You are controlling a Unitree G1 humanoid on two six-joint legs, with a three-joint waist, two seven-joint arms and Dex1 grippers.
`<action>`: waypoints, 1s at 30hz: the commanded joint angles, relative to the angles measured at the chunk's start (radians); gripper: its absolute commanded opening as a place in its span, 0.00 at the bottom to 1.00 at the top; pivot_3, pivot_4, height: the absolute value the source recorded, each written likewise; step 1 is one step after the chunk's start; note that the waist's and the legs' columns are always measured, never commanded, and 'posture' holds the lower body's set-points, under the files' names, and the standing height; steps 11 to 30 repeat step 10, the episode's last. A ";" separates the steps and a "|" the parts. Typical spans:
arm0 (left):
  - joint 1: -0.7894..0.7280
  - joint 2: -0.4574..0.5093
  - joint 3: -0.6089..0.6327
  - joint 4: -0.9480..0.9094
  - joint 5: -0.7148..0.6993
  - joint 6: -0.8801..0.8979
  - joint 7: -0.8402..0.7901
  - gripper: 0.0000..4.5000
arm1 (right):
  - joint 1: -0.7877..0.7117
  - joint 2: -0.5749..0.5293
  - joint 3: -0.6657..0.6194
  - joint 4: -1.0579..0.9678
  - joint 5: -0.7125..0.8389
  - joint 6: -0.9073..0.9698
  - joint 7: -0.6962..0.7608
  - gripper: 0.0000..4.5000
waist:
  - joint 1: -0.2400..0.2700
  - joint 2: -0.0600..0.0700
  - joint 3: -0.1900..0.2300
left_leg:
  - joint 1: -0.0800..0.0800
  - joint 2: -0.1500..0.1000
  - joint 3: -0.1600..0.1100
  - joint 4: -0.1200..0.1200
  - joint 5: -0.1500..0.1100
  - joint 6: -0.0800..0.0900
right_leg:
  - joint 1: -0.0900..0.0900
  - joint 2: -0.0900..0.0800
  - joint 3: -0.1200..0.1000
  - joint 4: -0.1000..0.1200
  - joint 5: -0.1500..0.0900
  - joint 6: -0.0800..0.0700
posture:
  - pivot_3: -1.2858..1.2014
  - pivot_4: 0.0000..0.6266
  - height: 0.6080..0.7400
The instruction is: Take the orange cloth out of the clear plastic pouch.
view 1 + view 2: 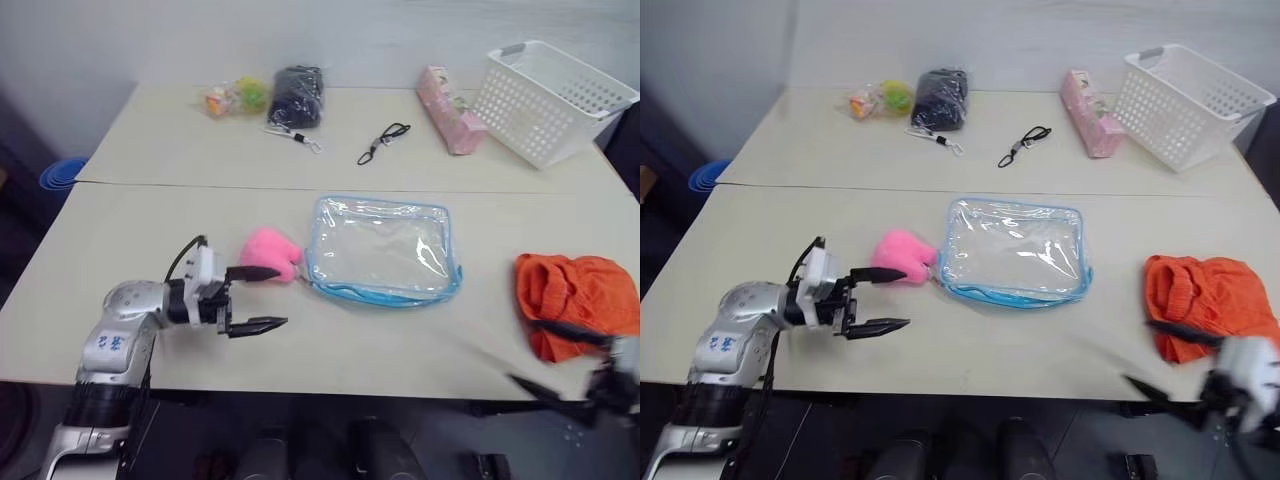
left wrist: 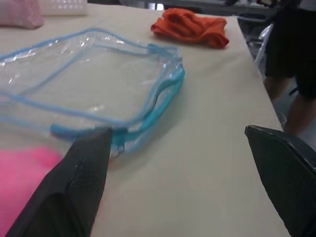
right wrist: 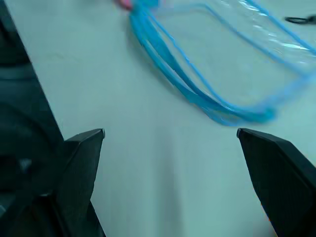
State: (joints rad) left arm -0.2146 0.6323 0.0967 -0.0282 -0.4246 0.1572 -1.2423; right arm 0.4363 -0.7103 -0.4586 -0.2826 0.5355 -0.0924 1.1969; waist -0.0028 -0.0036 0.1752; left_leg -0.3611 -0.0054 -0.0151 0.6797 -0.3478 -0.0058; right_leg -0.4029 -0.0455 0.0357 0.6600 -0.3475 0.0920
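Clear plastic pouch (image 1: 382,249) lies flat at table (image 1: 200,160) centre, long axis running left-right, blue zipper edge along the near side, looks empty. Pink pom-pom (image 1: 271,254) sits at its near-left corner, touching the pouch edge. Orange cloth (image 1: 577,300) is out of the pouch, crumpled on the table well to the right, near the right edge; no clear long axis, just a bunched heap, part cut off by the frame edge in left eye view.

Left gripper (image 1: 256,298) hovers left of the pouch, pointing right toward it, fingers spread wide, nothing between them; far finger tip is just by the pom-pom, contact can't tell. Right gripper (image 1: 1158,355) at the near-right corner, blurred, fingers wide apart, empty; its far finger overlaps the cloth's near edge in view, touching or not unclear.

Far side: white mesh basket (image 1: 548,98) far right, pink packet (image 1: 449,122) beside it, black cord (image 1: 383,142), dark bag (image 1: 296,96), small yellow/orange items (image 1: 236,97) in a wrapper, hard to make out. Left wrist view: a person's legs (image 2: 296,64) off the table's right end, cut off above.
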 commanded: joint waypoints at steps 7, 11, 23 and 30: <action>0.317 0.128 0.166 0.006 0.091 -0.301 0.011 0.99 | -0.075 0.104 0.234 0.093 -0.217 -0.282 -0.026 1.00 | 0.004 -0.002 0.000 | 0.009 0.000 -0.001 -0.012 -0.003 0.006 | 0.008 -0.001 -0.003 -0.008 -0.001 -0.002 | 0.52 0.24 1.00; 0.345 0.085 0.189 -0.013 0.090 -0.320 0.101 0.99 | -0.089 0.106 0.212 0.156 -0.216 -0.320 -0.064 1.00 | 0.005 -0.002 0.000 | 0.009 0.000 -0.002 -0.012 -0.003 0.006 | 0.009 -0.002 -0.003 -0.008 -0.001 -0.002 | 0.52 0.24 1.00; 0.345 0.085 0.189 -0.013 0.090 -0.320 0.101 0.99 | -0.089 0.106 0.212 0.156 -0.216 -0.320 -0.064 1.00 | 0.005 -0.002 0.000 | 0.009 0.000 -0.002 -0.012 -0.003 0.006 | 0.009 -0.002 -0.003 -0.008 -0.001 -0.002 | 0.52 0.24 1.00; 0.345 0.085 0.189 -0.013 0.090 -0.320 0.101 0.99 | -0.089 0.106 0.212 0.156 -0.216 -0.320 -0.064 1.00 | 0.005 -0.002 0.000 | 0.009 0.000 -0.002 -0.012 -0.003 0.006 | 0.009 -0.002 -0.003 -0.008 -0.001 -0.002 | 0.52 0.24 1.00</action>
